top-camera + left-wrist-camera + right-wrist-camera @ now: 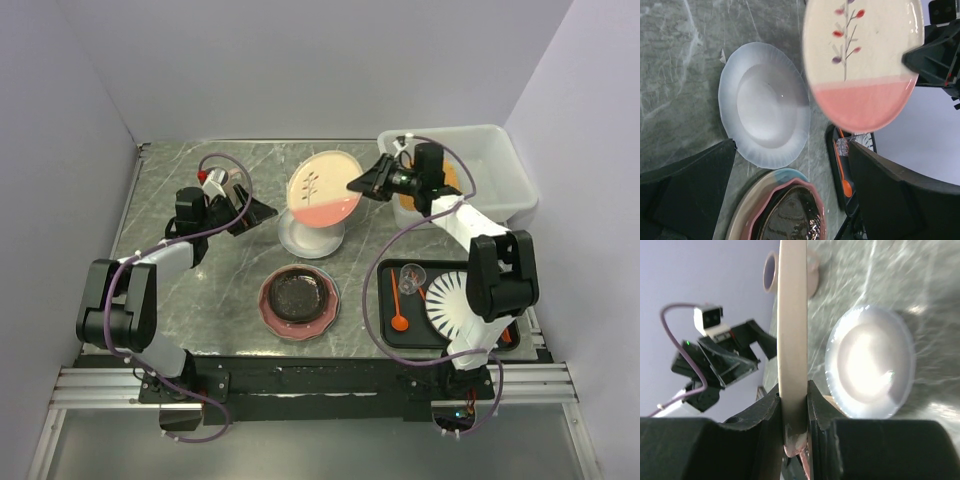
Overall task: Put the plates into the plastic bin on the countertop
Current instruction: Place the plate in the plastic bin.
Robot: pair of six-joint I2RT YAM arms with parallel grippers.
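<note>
Item: round pink-and-cream floral ceramic plate (322,190), airborne above plain white plate (305,242) on grey marble counter (170,160), short of translucent plastic bin (500,165). Right end effector (362,185) clamps its rim only; left end effector (255,212) gapes empty. Hazard: edge grip may let it pivot, slip, smash

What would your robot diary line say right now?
right fingers: shut on floral plate, held above countertop | left fingers: open, empty | white plate: lying on countertop

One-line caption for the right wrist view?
The floral plate edge-on, rim clamped in the right jaws; white plate on the countertop beyond.
</note>
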